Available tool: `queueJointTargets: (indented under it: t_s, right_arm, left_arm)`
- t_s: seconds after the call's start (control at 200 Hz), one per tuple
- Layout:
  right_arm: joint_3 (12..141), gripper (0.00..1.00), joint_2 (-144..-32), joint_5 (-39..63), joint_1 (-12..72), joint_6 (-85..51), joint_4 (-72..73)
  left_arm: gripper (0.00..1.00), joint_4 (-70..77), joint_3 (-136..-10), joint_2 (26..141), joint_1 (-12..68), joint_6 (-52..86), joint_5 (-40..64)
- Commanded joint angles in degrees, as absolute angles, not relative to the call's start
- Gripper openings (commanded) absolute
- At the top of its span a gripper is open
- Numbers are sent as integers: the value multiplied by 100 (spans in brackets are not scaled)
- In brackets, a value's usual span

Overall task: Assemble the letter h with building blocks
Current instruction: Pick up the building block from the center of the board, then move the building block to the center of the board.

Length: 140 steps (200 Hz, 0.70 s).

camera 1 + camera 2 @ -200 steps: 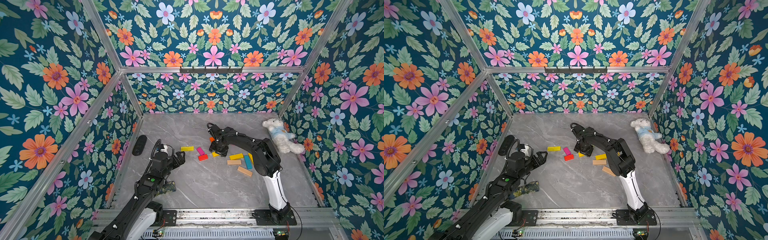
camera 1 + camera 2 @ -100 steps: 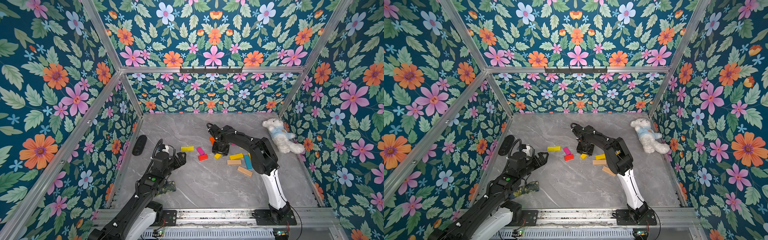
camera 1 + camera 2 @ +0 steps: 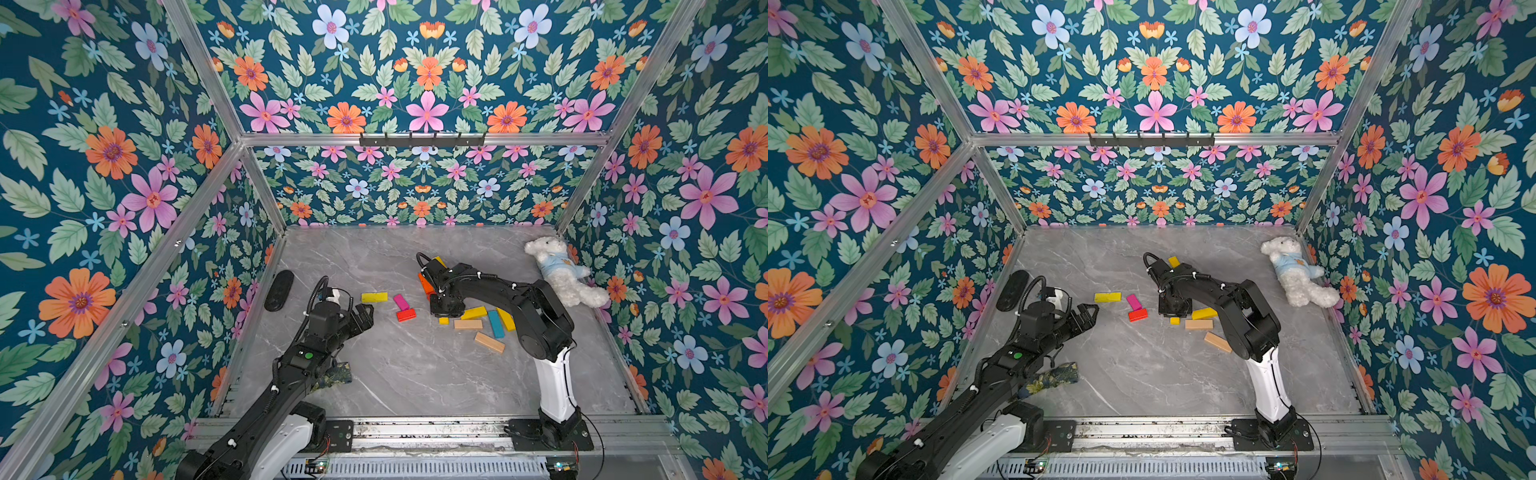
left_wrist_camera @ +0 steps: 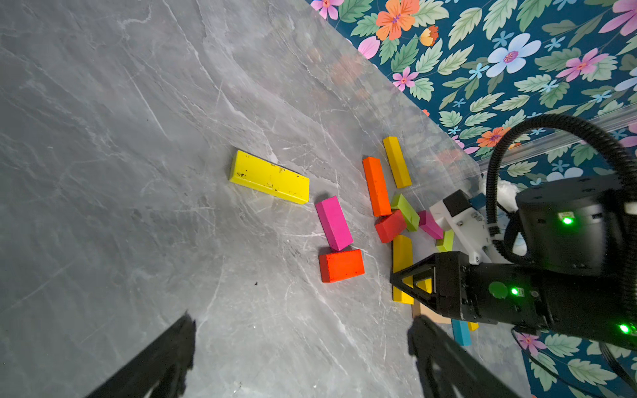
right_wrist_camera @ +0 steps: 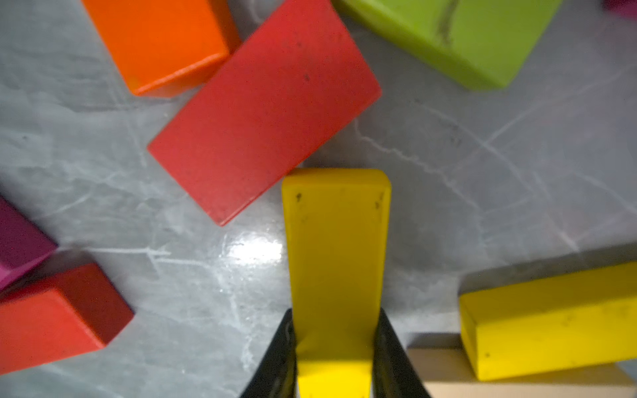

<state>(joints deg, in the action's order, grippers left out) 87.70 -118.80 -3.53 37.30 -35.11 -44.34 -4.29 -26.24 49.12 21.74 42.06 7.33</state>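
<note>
Blocks, top views: building blocks lie scattered on the grey marble table (image 3: 415,374), centre to right.
- Leftmost is the lone yellow bar (image 3: 374,297). Right of it is the magenta bar (image 3: 401,301), its near end touching the red half-bar (image 3: 406,315).
- Right gripper (image 3: 446,309) points down into the cluster. The orange bar (image 3: 424,286) is just left of it, and a stub of the clamped yellow bar (image 3: 444,320) shows on its near side.
- Further right are the plain wood bar (image 3: 468,324) and the blue bar (image 3: 495,324).
- Left gripper (image 3: 1088,313) hangs over the table on the near side of the lone yellow bar. Its fingers are spread with nothing between them.
- Plush bear (image 3: 561,270) sits by the far right wall. Its pale blue shirt carries a small mark, maybe a logo, too small to read.

Left wrist: left gripper (image 4: 300,322) is wide apart above bare table.
- The lone yellow bar (image 4: 269,177) has black scuffs on its top face.
- Beyond the magenta bar (image 4: 333,223), the red bar (image 4: 390,225) and the lime bar (image 4: 405,212) sit at the orange bar's (image 4: 376,186) end.
- The right gripper (image 4: 410,282) sits over the clamped yellow bar (image 4: 402,255).

Right wrist: the right gripper's (image 5: 335,313) fingers (image 5: 284,348) press both long sides of the clamped yellow bar (image 5: 336,248), so it is grasped.
- The bar's end is just beside the red bar's (image 5: 265,110) edge.
- A second yellow bar (image 5: 551,320) lies alongside, with plain wood showing at its edge.
</note>
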Motion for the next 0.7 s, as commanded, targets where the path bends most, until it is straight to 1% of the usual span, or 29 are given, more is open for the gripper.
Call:
queueJointTargets:
  t_s: [0.0, 0.075, 0.185, 0.3, 0.425, 0.565, 0.695]
  right_arm:
    - [8790, 11, -11554, -623, 3920, -3115, -4253]
    - [9093, 11, -11477, -486, 4152, -3080, -4622]
    - [9517, 11, -11602, 224, 4541, -3387, -4839]
    - [10300, 9, -12199, 812, 4900, -3559, -5089]
    - [11259, 9, -12870, 930, 5212, -3371, -5413]
    - [11784, 9, -13389, 907, 5215, -3354, -5566]
    - [11815, 8, -13614, 905, 4966, -3440, -5612]
  left_arm:
    - [99, -514, -2717, 4904, 2179, 4175, 602]
    - [99, -676, -2775, 4820, 2179, 4141, 458]
    - [99, -762, -2771, 4660, 2179, 4126, 282]
    - [99, -844, -2821, 4596, 2179, 4140, 208]
    - [99, -903, -2841, 4544, 2178, 4137, 175]
    - [99, -957, -2831, 4561, 2177, 4155, 184]
    - [99, -1010, -2862, 4562, 2177, 4150, 202]
